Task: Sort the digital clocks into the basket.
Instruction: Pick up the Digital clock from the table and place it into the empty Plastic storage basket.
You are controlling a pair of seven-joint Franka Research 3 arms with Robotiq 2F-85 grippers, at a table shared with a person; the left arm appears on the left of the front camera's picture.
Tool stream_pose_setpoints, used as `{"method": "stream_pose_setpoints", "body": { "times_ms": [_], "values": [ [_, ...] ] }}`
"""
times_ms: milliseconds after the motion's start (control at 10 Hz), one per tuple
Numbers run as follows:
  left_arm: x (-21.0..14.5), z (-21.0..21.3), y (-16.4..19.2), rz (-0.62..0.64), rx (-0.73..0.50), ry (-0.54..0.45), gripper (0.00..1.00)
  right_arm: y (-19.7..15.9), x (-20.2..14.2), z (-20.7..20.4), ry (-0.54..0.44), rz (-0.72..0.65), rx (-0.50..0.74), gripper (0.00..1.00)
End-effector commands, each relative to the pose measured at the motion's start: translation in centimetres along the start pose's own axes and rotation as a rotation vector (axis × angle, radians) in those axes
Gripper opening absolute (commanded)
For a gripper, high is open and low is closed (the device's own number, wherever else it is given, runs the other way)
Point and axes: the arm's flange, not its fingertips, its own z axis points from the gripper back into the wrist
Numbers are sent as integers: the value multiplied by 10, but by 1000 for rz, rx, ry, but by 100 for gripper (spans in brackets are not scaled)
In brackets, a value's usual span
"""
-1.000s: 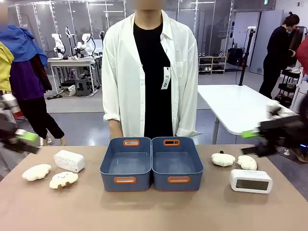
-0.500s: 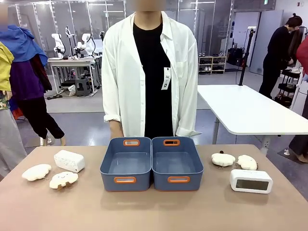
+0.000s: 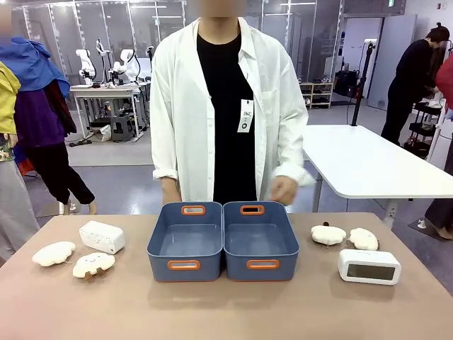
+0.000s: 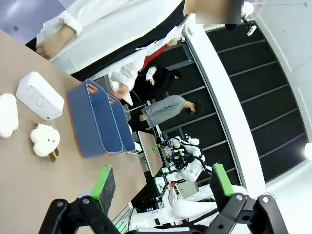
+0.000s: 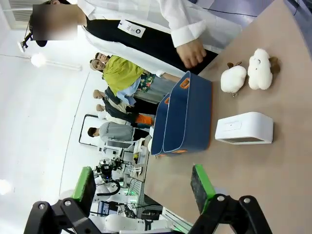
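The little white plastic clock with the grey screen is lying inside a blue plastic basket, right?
Not quite. The small white rounded plastic clock is lying on the brown table, right of the two blue-grey plastic baskets, as the front view shows.

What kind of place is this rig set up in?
Looks like an indoor lab or workshop hall, not a home. Glass partitions line the back, a white worktable stands on grey floor, and the tan table holds a staged sorting set: two blue bins, digital clocks, plush toys.
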Motion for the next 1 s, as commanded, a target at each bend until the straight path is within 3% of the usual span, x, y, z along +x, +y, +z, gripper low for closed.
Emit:
{"method": "stream_pose_setpoints", "body": {
  "times_ms": [0, 700, 900],
  "values": [
    [-5, 7, -2, 0, -7, 14, 100, 0, -4, 9, 4, 0, 7, 100],
    [-2, 3, -1, 3, 0, 0, 100, 0, -4, 9, 4, 0, 7, 100],
    [32, -55, -29, 35, 191, 79, 100, 0, -4, 9, 4, 0, 7, 100]
  ]
}}
